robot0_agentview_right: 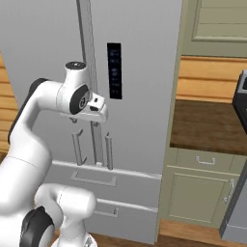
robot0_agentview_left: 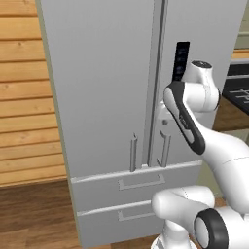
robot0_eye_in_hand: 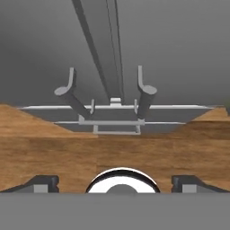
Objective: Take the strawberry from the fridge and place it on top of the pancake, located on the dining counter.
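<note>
I have the fridge straight ahead of the jaws, both grey doors closed, so whatever sits inside is hidden from me. Looking along the hand, the seam between the doors runs away from the jaws up the middle, and the two slim bar handles end one on each side of it: the left handle and the right handle. Neither is between the fingers, and both sit clear of them. Beyond the handle ends I can see the upper drawer with its flat pull and the lower drawer past that, then the wooden floor.

The gripper has its fingertips set wide apart at the two sides of the hand view, holding nothing. From the right base camera the hand hangs close in front of the door seam, above the handles; whether it touches the door I cannot quite tell from that angle.

Further out, a dark control panel sits on the right door above the hand. To the right of the fridge stands a pale olive cabinet under a dark wooden top.
</note>
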